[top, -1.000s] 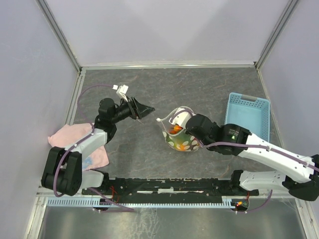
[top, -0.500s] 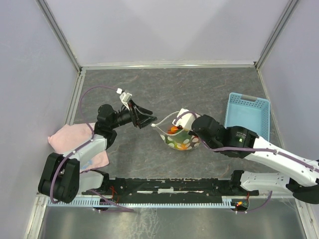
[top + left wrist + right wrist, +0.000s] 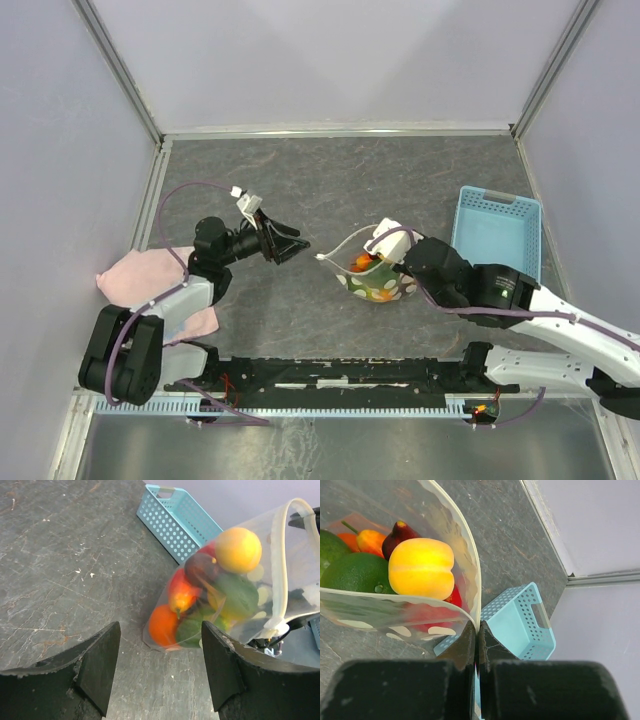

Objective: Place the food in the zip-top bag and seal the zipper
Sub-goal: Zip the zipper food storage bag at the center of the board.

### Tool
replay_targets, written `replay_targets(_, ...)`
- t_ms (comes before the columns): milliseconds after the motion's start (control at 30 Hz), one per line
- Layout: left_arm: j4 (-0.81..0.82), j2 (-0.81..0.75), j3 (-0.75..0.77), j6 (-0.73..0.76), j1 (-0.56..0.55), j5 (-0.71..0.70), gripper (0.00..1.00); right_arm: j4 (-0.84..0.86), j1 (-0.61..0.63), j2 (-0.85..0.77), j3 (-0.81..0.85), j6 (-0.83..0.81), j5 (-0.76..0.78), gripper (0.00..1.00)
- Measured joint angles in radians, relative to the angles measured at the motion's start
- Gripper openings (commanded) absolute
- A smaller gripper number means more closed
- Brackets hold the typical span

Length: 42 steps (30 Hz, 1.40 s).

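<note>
Bench [image 3: 400, 180]: dark, veined, matt slab.
Zip-top bag [image 3: 240, 595]: thin clear film with white spots, bulging, mid-bench, left of the basket [image 3: 497, 232].
Food [image 3: 200, 600]: we count glossy rounded fruits, orange, green, red, maroon and yellow, heaped inside the bag.
Zipper [image 3: 285, 570]: whitish ridge strip, arched.
Right claw [image 3: 476, 632]: pressed together, pinching the bag's rim.
Left claw [image 3: 290, 246]: spread, just left of the bag, apart from it.
Basket: light-blue perforated plastic.

Hovering over the bench [image 3: 60, 570], jaws standing wide apart. Facing the zip-top bag [image 3: 260, 595] bulging with food [image 3: 210, 595], basket [image 3: 180, 522] beyond.
</note>
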Motion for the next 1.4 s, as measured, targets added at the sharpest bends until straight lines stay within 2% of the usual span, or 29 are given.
replay_targets(200,0.118,0.032,-0.034,0.001,-0.005,0.058,0.72,0.008,0.000,-0.010,-0.014,0.005,0.008,0.02)
replay_targets(267,0.142,0.036,-0.048,0.008,-0.015,0.071,0.69,0.012,0.000,-0.004,-0.019,0.005,0.008,0.02)
replay_targets(400,0.143,0.046,-0.049,0.059,-0.093,0.075,0.68,0.013,-0.001,0.006,-0.029,0.007,0.008,0.02)
replay_targets(600,0.229,0.054,-0.064,0.082,-0.128,0.073,0.69,0.013,-0.002,0.006,-0.031,0.012,0.008,0.02)
replay_targets(800,0.279,0.114,-0.044,0.097,-0.211,0.069,0.67,0.013,-0.002,0.006,-0.031,0.015,0.006,0.02)
replay_targets(1000,0.315,0.150,-0.001,0.097,-0.233,0.069,0.61,0.013,-0.002,0.006,-0.032,0.015,-0.003,0.02)
replay_targets(1133,0.352,0.178,0.019,0.097,-0.248,0.072,0.49,0.016,-0.002,0.006,-0.039,0.015,-0.007,0.02)
replay_targets(1267,0.398,0.213,0.022,0.091,-0.261,0.077,0.27,0.018,-0.002,0.005,-0.045,0.015,-0.011,0.02)
replay_targets(1367,0.441,0.227,0.021,0.072,-0.263,0.082,0.04,0.019,-0.002,-0.002,-0.049,0.016,-0.013,0.02)
replay_targets(1400,0.452,0.227,0.021,0.069,-0.263,0.085,0.03,0.019,-0.002,-0.006,-0.051,0.016,-0.014,0.02)
